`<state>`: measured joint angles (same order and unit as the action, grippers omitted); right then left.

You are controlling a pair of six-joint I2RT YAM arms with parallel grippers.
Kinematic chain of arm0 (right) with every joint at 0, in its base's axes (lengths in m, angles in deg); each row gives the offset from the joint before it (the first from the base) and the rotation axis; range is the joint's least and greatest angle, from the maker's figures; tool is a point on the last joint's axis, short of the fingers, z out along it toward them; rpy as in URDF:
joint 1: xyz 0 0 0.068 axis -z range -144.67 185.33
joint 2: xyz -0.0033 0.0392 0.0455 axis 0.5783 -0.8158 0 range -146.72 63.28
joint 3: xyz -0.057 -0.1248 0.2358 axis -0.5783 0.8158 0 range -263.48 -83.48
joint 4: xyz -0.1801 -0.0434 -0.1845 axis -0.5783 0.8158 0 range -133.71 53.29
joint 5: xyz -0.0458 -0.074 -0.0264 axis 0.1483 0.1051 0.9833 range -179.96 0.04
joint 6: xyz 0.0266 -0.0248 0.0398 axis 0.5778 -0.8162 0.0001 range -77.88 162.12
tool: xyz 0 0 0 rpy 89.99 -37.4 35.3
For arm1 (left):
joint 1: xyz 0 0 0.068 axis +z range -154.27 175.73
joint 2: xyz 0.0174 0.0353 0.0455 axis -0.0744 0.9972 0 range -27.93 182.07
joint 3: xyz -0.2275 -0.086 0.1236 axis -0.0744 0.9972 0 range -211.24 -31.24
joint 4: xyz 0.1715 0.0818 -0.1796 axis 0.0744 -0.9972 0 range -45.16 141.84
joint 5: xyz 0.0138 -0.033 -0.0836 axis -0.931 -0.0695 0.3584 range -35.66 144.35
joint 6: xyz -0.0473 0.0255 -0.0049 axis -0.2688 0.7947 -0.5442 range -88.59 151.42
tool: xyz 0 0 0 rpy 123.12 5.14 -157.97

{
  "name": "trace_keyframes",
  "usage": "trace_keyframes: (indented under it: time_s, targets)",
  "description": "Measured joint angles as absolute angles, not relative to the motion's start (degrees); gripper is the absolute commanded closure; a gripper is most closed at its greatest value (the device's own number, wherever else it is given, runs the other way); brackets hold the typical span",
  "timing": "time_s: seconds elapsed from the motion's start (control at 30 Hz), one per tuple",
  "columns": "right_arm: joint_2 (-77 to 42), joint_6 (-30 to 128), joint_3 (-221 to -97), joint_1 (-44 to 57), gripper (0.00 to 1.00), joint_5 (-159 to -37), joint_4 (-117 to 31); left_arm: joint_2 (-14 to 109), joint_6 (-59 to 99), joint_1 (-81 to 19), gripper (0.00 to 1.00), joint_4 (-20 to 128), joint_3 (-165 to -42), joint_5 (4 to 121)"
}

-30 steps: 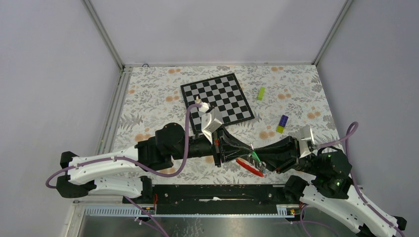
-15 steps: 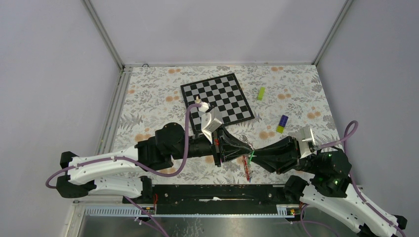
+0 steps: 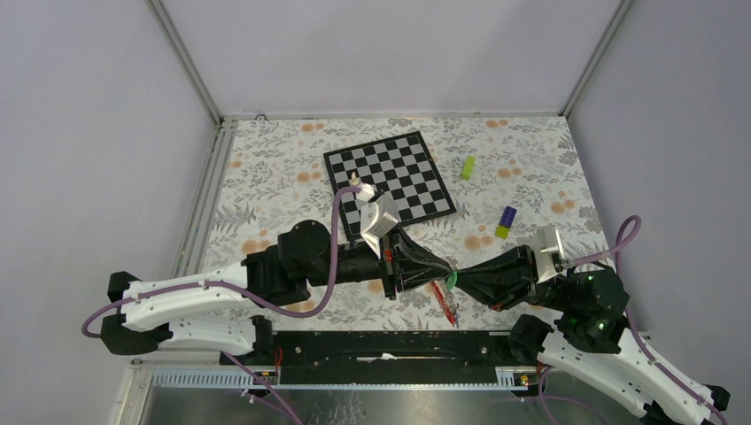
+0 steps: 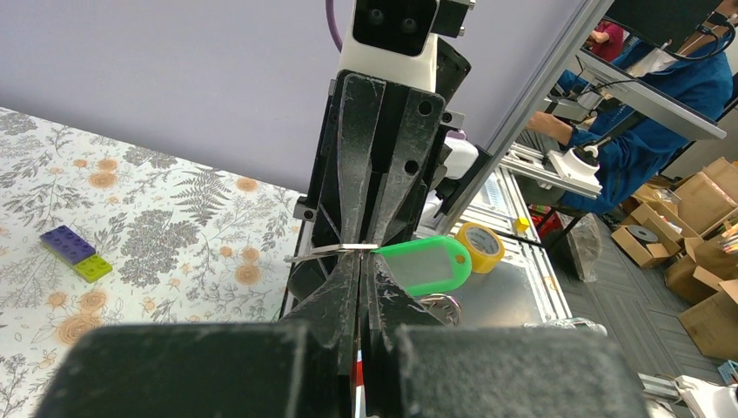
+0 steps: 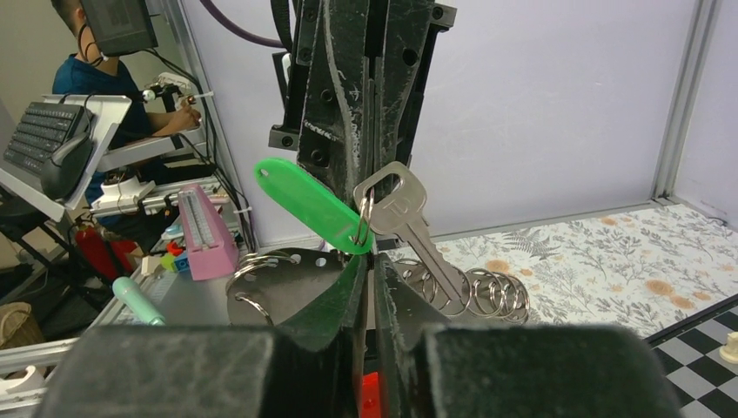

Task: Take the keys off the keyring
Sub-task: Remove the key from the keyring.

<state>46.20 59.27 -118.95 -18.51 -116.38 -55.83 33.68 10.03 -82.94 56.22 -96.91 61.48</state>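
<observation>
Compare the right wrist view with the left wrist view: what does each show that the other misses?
Only the right wrist view shows the silver key face-on, hanging from the small keyring, plus loose split rings and a chessboard corner. Only the left wrist view shows the purple-and-yellow block on the floral cloth and a yellow tape roll. Both show the green tag where the left fingers and right fingers meet tip to tip.
</observation>
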Motion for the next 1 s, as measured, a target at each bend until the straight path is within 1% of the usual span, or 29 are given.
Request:
trace_keyframes:
  time_s: [0.2, 0.37, 0.83, 1.0]
  targets:
    - [47.0, 59.8, -117.3, -18.5, 0.96, -114.7, -58.4, 33.7, 10.2, -82.9, 1.00, 56.2, -97.2, 61.5]
    - [49.0, 61.1, -115.1, -18.5, 0.99, -112.8, -60.7, 33.7, 10.5, -82.9, 1.00, 55.7, -97.4, 61.5]
    - [50.6, 65.8, -113.0, -18.5, 1.00, -109.5, -65.2, 33.7, 11.3, -82.9, 1.00, 55.8, -98.0, 62.4]
    - [50.6, 66.4, -113.0, -18.6, 0.96, -109.5, -65.6, 33.7, 11.8, -82.9, 1.00, 55.8, -98.2, 63.5]
